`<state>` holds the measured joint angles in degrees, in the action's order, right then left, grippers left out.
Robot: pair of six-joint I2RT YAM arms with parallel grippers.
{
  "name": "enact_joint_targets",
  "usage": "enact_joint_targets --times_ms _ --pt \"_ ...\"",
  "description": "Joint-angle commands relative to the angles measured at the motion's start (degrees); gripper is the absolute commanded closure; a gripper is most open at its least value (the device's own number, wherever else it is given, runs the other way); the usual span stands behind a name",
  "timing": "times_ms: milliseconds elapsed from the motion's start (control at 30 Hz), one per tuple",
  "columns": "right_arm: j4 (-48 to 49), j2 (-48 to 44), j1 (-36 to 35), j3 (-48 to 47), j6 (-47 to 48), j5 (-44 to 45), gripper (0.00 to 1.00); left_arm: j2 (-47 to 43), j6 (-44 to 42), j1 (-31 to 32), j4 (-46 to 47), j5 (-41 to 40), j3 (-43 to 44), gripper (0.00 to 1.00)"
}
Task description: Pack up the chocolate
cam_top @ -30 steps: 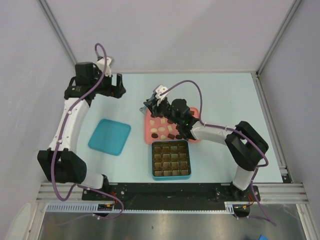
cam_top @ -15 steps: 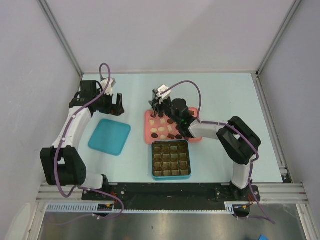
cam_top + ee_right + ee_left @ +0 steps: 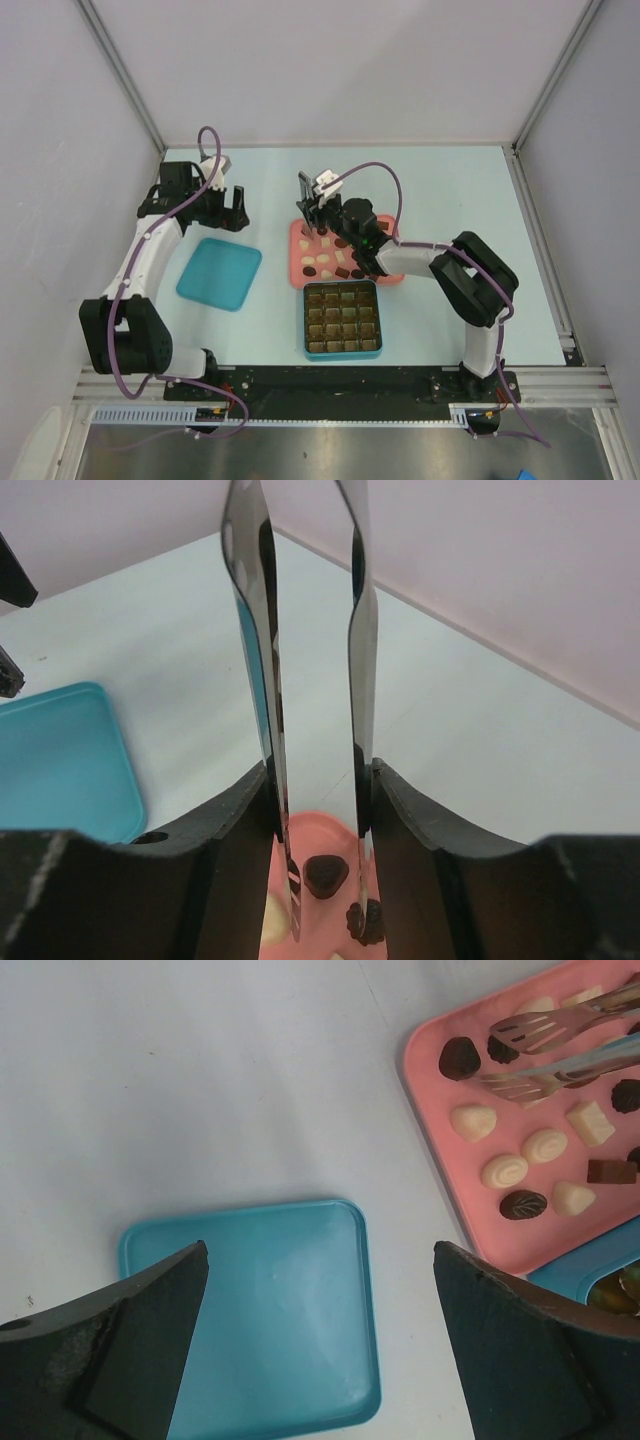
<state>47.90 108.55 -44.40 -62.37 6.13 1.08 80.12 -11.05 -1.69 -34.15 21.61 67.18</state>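
Observation:
Several chocolates (image 3: pixel 325 262), dark brown and cream-white, lie on the pink tray (image 3: pixel 395 270). My right gripper (image 3: pixel 332 215) is shut on metal tongs (image 3: pixel 308 190). The tong tips hang over the tray's far left corner, apart, with nothing held between them. In the right wrist view the tongs (image 3: pixel 265 680) straddle a dark chocolate (image 3: pixel 325 873) on the tray (image 3: pixel 318 830). The teal box with grid compartments (image 3: pixel 343 320) sits in front of the tray. My left gripper (image 3: pixel 227 207) is open and empty above the far edge of the teal lid (image 3: pixel 219 273). The left wrist view shows the lid (image 3: pixel 270 1310), the chocolates (image 3: pixel 505 1170) and the tongs (image 3: pixel 540 1035).
The enclosure walls run along the back and both sides. The teal lid lies flat, left of the tray. The left gripper (image 3: pixel 320 1250) hovers over the lid with its jaws wide apart.
My left arm came down and now sits over the lid's far edge. My right gripper with the tongs shifted slightly toward the tray's far left corner.

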Motion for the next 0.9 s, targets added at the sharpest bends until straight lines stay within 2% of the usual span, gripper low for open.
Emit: enact_joint_targets --times_ms 0,867 --pt "5.54 0.08 0.11 -2.14 -0.59 -0.55 0.55 0.04 0.24 -0.24 1.98 2.3 1.02 0.0" --pt "12.04 5.62 0.81 -3.81 -1.47 -3.98 0.54 -1.19 0.06 0.11 2.16 3.18 0.15 0.0"
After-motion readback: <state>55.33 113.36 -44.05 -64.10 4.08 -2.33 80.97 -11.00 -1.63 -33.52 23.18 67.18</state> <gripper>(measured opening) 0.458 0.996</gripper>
